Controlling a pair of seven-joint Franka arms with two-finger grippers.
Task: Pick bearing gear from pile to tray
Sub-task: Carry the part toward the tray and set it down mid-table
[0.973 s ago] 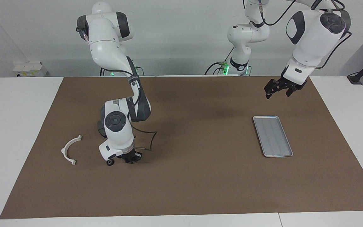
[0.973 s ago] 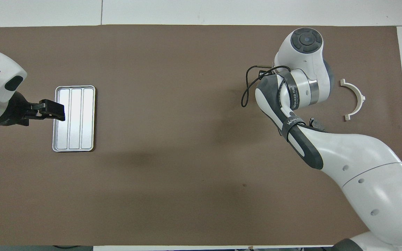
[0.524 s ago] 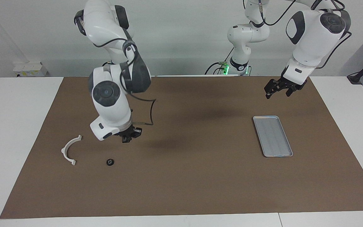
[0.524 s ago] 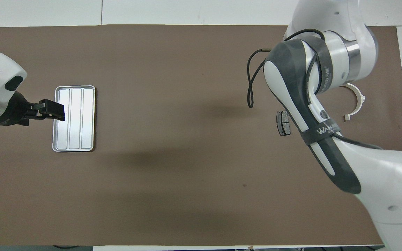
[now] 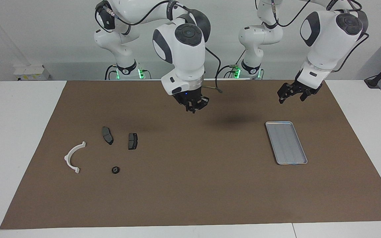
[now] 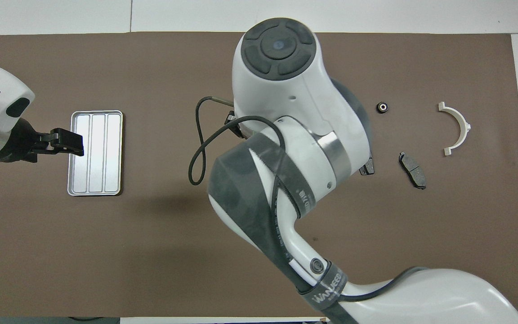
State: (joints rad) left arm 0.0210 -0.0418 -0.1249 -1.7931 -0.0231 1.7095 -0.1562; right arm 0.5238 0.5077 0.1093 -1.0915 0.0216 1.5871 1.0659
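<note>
The pile lies at the right arm's end of the brown mat: a white arc bracket (image 5: 73, 157) (image 6: 457, 128), two dark brake-pad plates (image 5: 107, 135) (image 5: 132, 140), and a small black round bearing gear (image 5: 115, 170) (image 6: 382, 107) lying loose. My right gripper (image 5: 192, 105) hangs shut, high over the middle of the mat. Whether a small part sits between its fingertips does not show, and in the overhead view its own wrist hides it. The silver tray (image 5: 286, 142) (image 6: 95, 153) holds nothing. My left gripper (image 5: 291, 92) (image 6: 68, 141) waits open in the air by the tray's edge.
The brown mat (image 5: 210, 191) covers most of the white table. In the overhead view the right arm's bulk (image 6: 286, 135) covers the mat's centre and part of one brake-pad plate (image 6: 368, 167); the second plate (image 6: 413, 163) shows in full.
The right gripper has risen from beside the black round piece and swung toward the middle of the table, uncovering the two brake-pad plates. The left arm has not moved.
</note>
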